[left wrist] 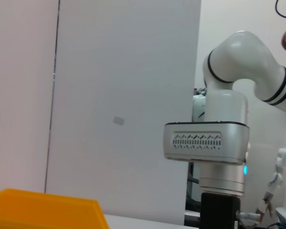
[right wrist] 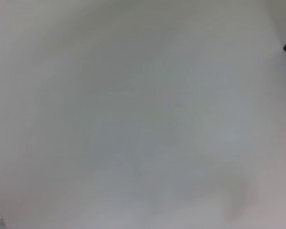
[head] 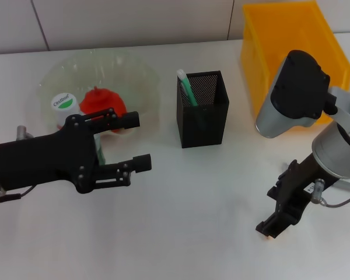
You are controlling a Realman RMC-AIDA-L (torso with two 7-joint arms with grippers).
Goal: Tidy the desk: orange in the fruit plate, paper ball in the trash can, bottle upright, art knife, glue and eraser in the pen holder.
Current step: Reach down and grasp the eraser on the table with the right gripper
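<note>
On desk [head: 192, 192]: smooth white top
Left gripper [head: 139, 142]: jaws spread, empty
Right gripper [head: 274, 224]: grip unclear
Pen holder [head: 203, 109]: square black mesh

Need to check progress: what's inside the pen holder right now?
In the pen holder, a green-and-white stick-like item leans in the far left corner, its top poking above the rim. The mesh walls hide the lower part, so anything small at the bottom, like the eraser, cannot be seen.
</note>
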